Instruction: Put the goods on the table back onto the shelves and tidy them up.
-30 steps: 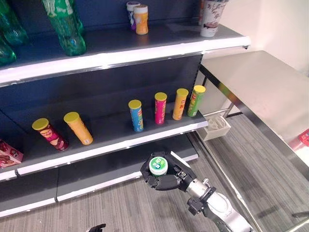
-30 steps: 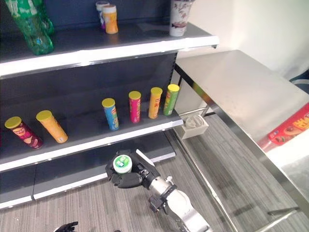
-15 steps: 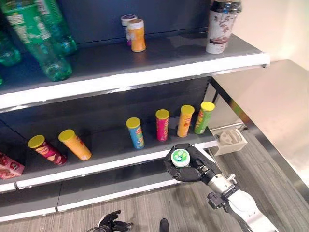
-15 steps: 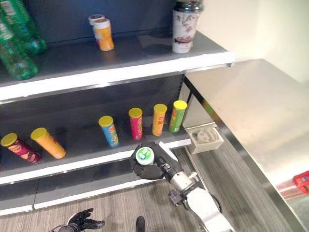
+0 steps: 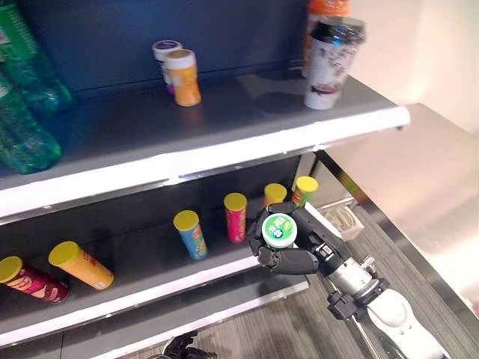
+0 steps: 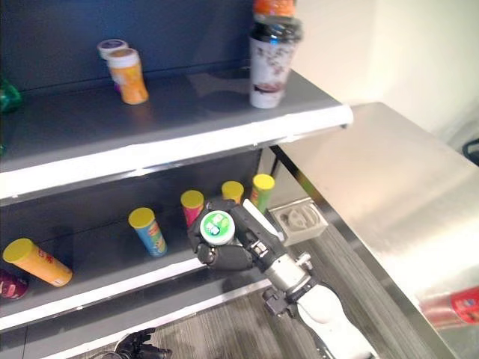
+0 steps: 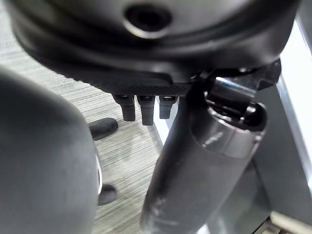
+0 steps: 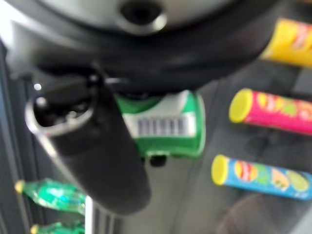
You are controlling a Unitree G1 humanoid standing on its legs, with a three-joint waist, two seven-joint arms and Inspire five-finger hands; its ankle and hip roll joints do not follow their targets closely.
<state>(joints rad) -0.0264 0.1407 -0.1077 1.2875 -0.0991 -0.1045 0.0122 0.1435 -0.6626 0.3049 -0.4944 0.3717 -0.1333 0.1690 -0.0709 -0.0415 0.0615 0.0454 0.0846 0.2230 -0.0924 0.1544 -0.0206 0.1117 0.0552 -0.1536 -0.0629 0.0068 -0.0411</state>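
My right hand [image 5: 290,256] is shut on a small green-and-white tub [image 5: 279,229] with a white lid, held upright; the tub [image 8: 165,124] also fills the grasp in the right wrist view. It hovers just in front of the middle shelf's white edge [image 5: 187,284], close to an orange tube [image 5: 275,194] and a green tube [image 5: 304,186]. A pink tube [image 5: 236,217] and a blue tube [image 5: 191,234] stand further left on that shelf. My left hand [image 5: 183,348] hangs low near the floor, fingers relaxed.
An orange tube [image 5: 81,265] and a maroon tube [image 5: 30,279] stand at the shelf's left. The upper shelf holds two small cans [image 5: 182,75], a tall cup [image 5: 329,56] and green bottles [image 5: 26,127]. A steel table [image 5: 419,187] stands right, with a red packet [image 6: 464,303].
The view has tilted upward. My right hand has lifted the tub from beside the bottom shelf to the front of the middle shelf, near the tubes.
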